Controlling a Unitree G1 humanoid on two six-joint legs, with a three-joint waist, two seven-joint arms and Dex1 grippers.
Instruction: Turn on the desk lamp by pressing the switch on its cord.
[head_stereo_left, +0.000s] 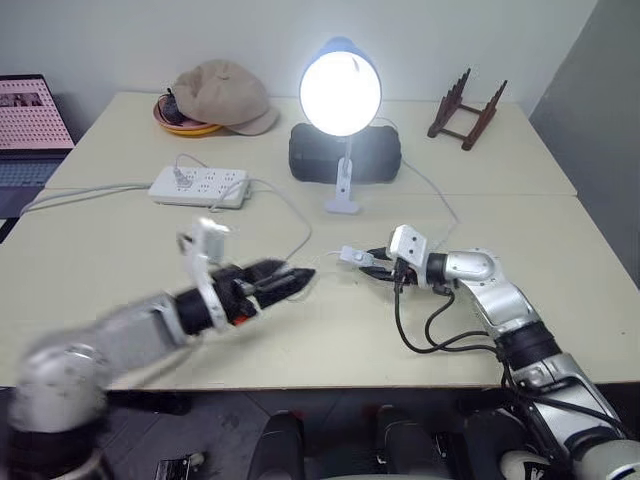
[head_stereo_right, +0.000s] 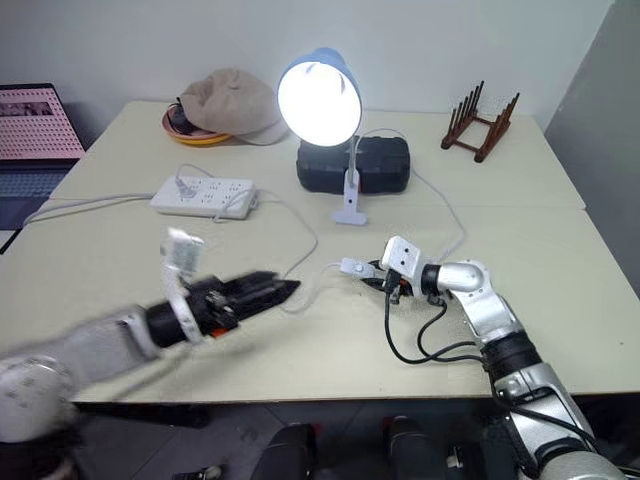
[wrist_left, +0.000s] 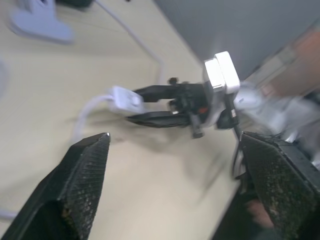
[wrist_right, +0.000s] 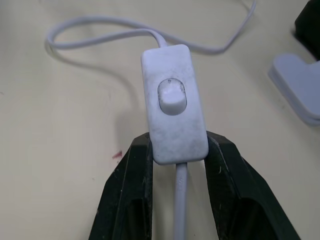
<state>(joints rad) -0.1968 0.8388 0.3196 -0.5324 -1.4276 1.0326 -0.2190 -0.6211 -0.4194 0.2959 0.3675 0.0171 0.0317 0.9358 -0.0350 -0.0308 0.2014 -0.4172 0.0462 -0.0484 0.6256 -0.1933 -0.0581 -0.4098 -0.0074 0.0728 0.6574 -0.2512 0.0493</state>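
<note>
The desk lamp (head_stereo_left: 340, 92) stands at the middle back of the table, its white bulb glowing under the light-blue shade. Its thin white cord (head_stereo_left: 290, 210) loops across the table to the small white switch (wrist_right: 173, 122). My right gripper (head_stereo_left: 378, 264) is shut on the near end of the switch, one black finger on each side, and the rocker button faces up. My left gripper (head_stereo_left: 295, 280) hovers a short way to the left of the switch, pointing at it, apart from it. In the left wrist view its fingers (wrist_left: 82, 175) stand wide open with nothing between them.
A white power strip (head_stereo_left: 199, 186) lies at the back left with cables running off the left edge. A black box (head_stereo_left: 345, 152) sits behind the lamp's base. A beige cap (head_stereo_left: 225, 95) covers an orange bowl (head_stereo_left: 185, 125). A wooden rack (head_stereo_left: 465, 110) stands back right, a laptop (head_stereo_left: 30, 130) far left.
</note>
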